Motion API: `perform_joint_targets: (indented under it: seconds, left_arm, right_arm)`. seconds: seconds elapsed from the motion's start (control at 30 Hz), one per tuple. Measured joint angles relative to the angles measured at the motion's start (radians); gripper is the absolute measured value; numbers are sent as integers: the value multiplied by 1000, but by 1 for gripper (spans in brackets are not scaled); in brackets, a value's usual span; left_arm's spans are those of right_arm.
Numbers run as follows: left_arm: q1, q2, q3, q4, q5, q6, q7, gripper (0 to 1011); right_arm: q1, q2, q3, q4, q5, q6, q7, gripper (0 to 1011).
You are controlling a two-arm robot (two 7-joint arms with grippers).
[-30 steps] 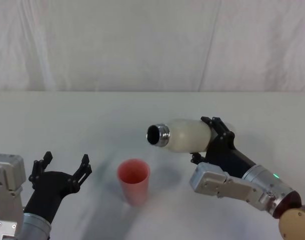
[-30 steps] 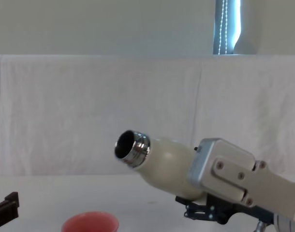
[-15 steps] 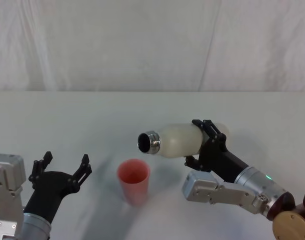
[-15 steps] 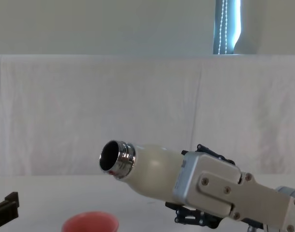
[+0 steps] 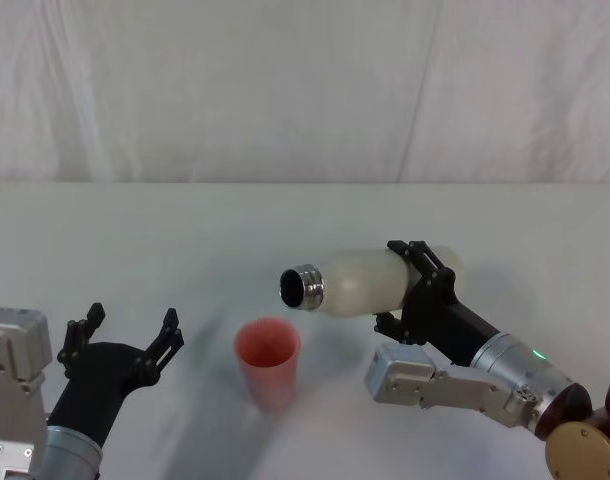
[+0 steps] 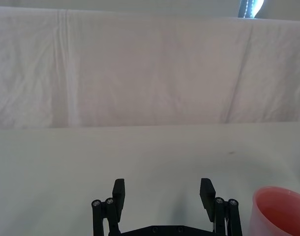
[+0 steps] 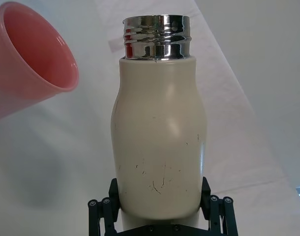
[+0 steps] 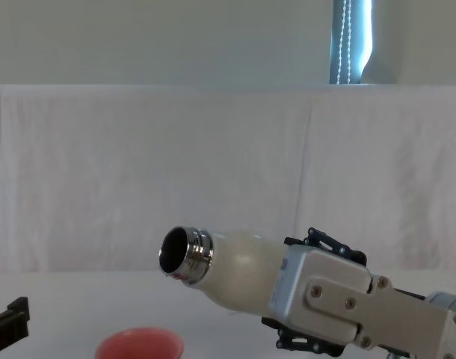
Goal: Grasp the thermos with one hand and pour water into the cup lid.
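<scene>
Cream-white and matte, the thermos (image 5: 360, 282) is held in the air by the right gripper (image 5: 417, 290), whose jaws are clamped across the lower body of the bottle; the right wrist view shows both of them pressed against its sides near the base. The bottle lies close to level, its shiny threaded steel neck (image 5: 300, 287) pointing toward the robot's left and tipped only slightly upward. The salmon-pink cup lid (image 5: 267, 360) stands upright on the pale worktop (image 5: 185, 240), below the neck and a little to the left of it in the head view. No water shows at the mouth or in the cup.

The step in hand looks like the start of the pour, with the alignment still loose. To do it well, the mouth should be brought squarely over the middle of the cup before the tilt deepens, since in the right wrist view the cup lid (image 7: 29, 64) sits off to one side of the neck, not beneath it. The tilt should then grow slowly by wrist rotation, keeping the neck low and near the rim so a first gush lands inside. The cup is light and small, so the bottle should not touch it. A steady grip matters on the smooth body.

The left gripper (image 5: 120, 345) waits low at the left with its fingers spread wide and nothing between them.
</scene>
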Motion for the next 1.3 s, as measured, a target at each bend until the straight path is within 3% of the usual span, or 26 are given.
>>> perform_joint_targets:
  seconds: [0.77,1.3]
  left_arm:
    - [0,0,0,0,0,0,0,1001]
    - [0,0,0,0,0,0,0,1001]
  right_arm:
    - [11,4,-2,6,-21,10,-16,951]
    - [57,6,-28,39,-75,0,-39,950]
